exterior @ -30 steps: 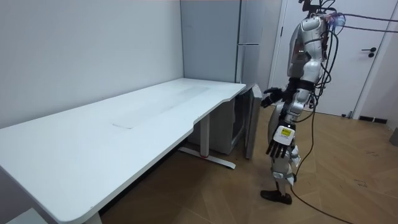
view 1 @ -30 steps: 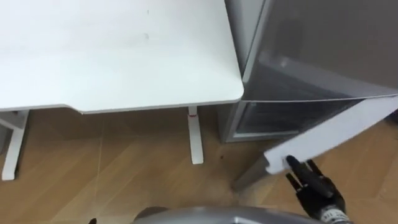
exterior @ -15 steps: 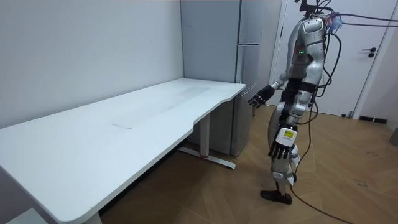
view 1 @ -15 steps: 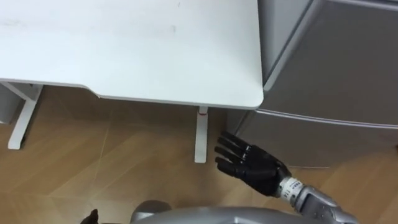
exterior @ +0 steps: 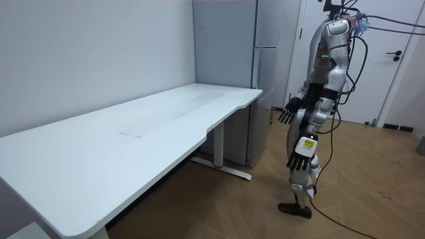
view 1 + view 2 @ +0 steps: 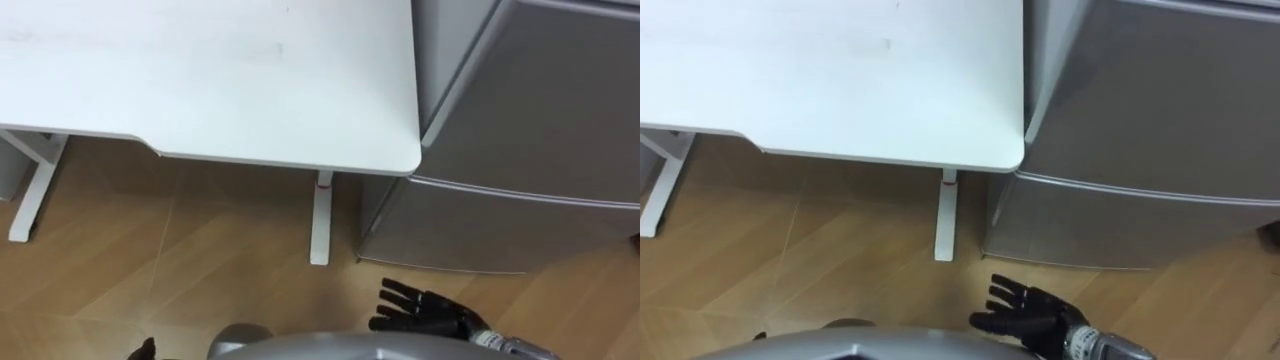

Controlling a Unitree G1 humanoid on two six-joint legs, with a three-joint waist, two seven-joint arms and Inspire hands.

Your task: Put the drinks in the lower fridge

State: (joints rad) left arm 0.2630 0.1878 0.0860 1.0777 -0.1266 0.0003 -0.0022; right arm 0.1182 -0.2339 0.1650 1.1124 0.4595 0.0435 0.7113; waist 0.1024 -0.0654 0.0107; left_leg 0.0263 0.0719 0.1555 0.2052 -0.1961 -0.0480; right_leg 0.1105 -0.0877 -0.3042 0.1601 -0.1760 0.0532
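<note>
Grey, smooth metal now closes the lower compartment: the lower fridge door (image 6: 480, 228), ajar 1 second ago, lies flat and shut, so the drinks, as I judge, are already inside behind it and the task looks almost finished. The right hand (image 6: 430, 312) has drawn back low from the door, its dark fingers straight and spread, holding nothing, and the left hand (image 5: 299, 156) hangs relaxed and empty at the robot's side. Beside the boxy fridge (image 5: 262, 86) stands the matte white table (image 6: 220, 80) with 1 rounded corner, on a pale wood-plank floor (image 6: 200, 260).

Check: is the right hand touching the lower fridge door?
Apart. The left eye view shows bare floor between the right hand and the closed lower fridge door.
</note>
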